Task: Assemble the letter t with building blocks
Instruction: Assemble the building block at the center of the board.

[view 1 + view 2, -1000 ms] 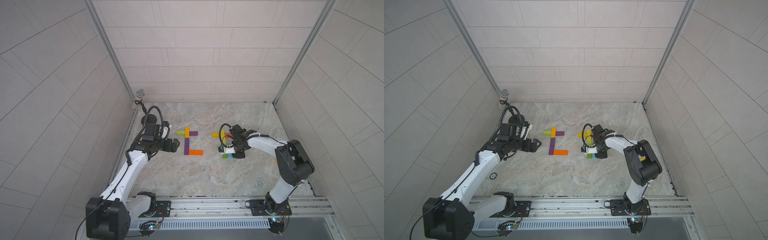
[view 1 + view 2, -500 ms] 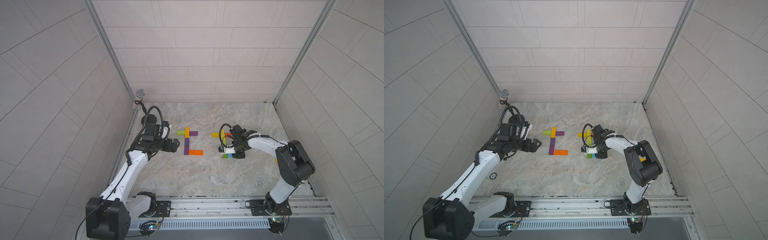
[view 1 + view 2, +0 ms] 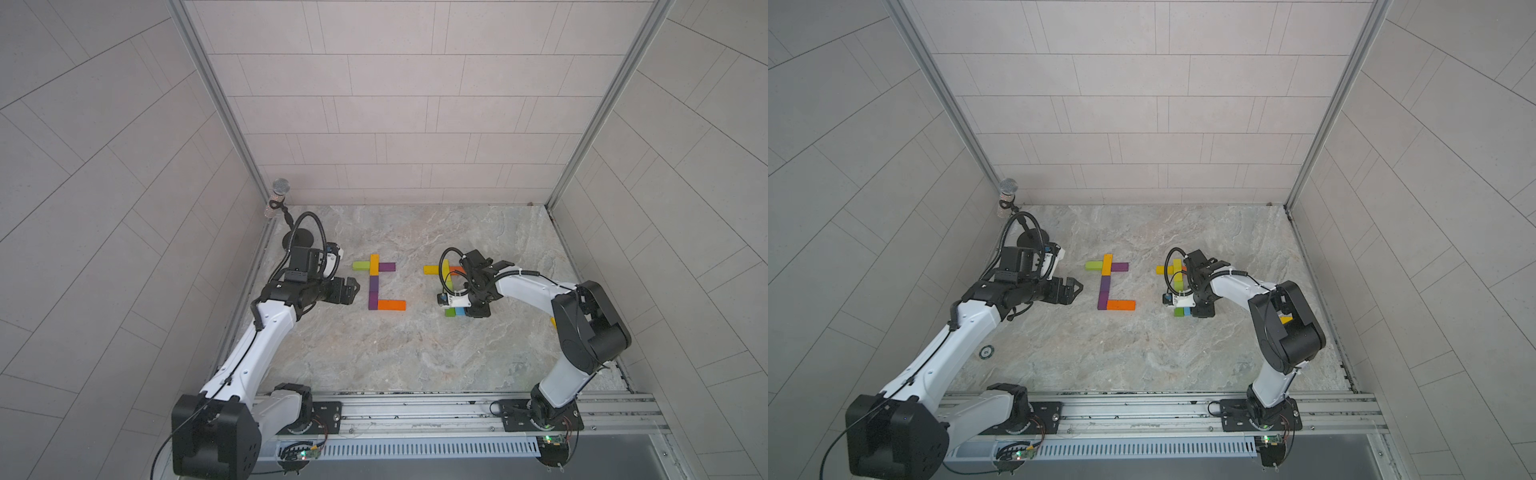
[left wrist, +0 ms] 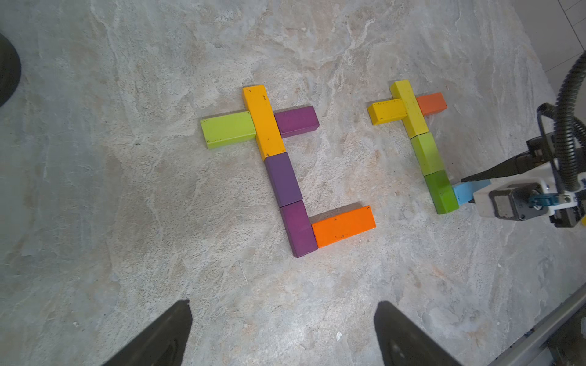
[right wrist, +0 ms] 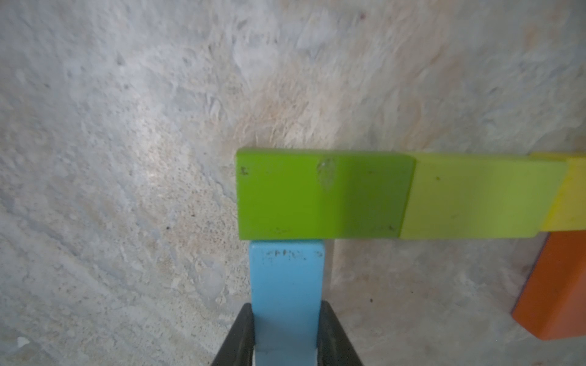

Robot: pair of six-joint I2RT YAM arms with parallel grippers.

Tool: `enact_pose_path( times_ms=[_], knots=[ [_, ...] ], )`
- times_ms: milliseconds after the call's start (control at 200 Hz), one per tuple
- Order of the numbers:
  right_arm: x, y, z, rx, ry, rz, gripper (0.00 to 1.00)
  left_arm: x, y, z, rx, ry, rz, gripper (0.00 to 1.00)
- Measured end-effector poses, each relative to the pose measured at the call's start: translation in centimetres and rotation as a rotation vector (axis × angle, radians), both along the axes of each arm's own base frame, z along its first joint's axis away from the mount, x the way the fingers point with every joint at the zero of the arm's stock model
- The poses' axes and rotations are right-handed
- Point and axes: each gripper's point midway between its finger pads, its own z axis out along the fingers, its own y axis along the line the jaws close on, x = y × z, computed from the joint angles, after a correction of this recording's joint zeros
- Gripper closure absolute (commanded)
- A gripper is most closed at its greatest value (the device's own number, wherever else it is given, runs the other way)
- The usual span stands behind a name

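Building blocks form two figures on the marble table. The left figure has a lime block (image 4: pixel 227 129), a yellow-orange block (image 4: pixel 263 122), purple blocks (image 4: pixel 283 179) and an orange foot (image 4: pixel 343 226). The right figure has yellow blocks (image 4: pixel 409 106), an orange block (image 4: pixel 431 103), a lime block (image 4: pixel 427 152) and a green block (image 5: pixel 323 195). A light blue block (image 5: pixel 287 275) lies with its end against the green block's side. My right gripper (image 5: pixel 285 309) is shut on the light blue block. My left gripper (image 4: pixel 282 312) hangs open, left of the left figure (image 3: pixel 374 286), holding nothing.
A microphone (image 3: pixel 281 187) on a black stand (image 3: pixel 298 240) is at the back left corner. A yellow piece (image 3: pixel 1285 320) shows behind the right arm's elbow. A small round disc (image 3: pixel 986 352) lies by the left wall. The metal rail (image 3: pixel 415 409) runs along the front edge.
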Motion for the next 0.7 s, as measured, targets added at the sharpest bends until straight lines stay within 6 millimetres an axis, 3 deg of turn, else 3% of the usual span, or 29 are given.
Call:
enact_pose_path(
  times_ms=[450,700],
  knots=[
    [-0.08,-0.03,0.02,0.006,-0.01,-0.008,0.74,0.01,-0.01,-0.07,0.0,0.002,-0.001,0.05],
    [-0.35,-0.17,0.04,0.009,-0.016,-0.02,0.68,0.04,-0.02,-0.22,0.001,0.008,-0.001,0.05]
  ],
)
